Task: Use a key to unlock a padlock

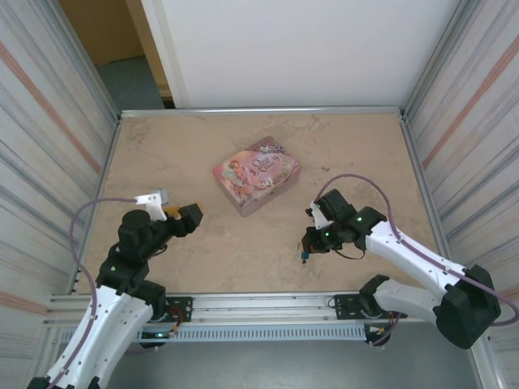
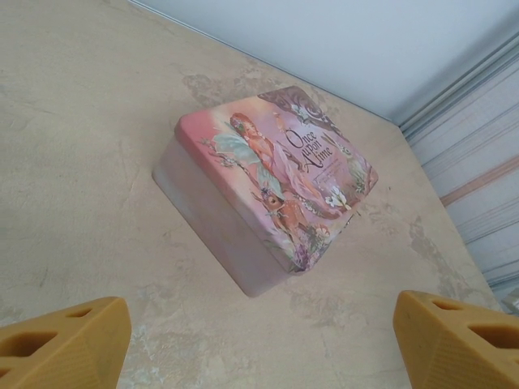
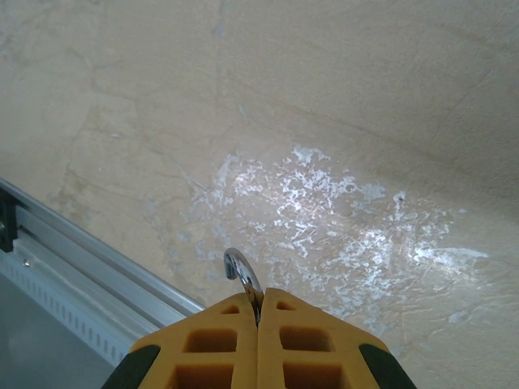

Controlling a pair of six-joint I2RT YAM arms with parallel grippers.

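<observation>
Right end effector (image 3: 259, 298) is being held closed, its two yellow fingers (image 3: 219, 340) being pressed together on the padlock (image 3: 240, 269). A thin silvery curved shackle is being shown poking out just past the fingertips in the right wrist view, while the body is being hidden behind the fingers there. In the top external view the same end effector (image 1: 307, 248) is being pointed down and towards the near edge of the surface (image 1: 203, 154). A small blue speck of the padlock (image 1: 303, 258) is being shown at its tip, near the metal rail (image 1: 259, 301). Whether the padlock is touching the surface cannot be told.

Left end effector (image 1: 182, 216) is being held open over the near left part of the surface, nothing being gripped between its fingers. In the left wrist view its yellow fingertips (image 2: 73, 340) are being held wide apart at the bottom corners, with bare surface (image 2: 81, 121) between them. A pink illustrated tin (image 2: 276, 178) is being shown ahead of that end effector, lying flat with its lid on. In the top external view the tin (image 1: 256, 174) is being shown near the middle of the surface, well apart from both end effectors.
</observation>
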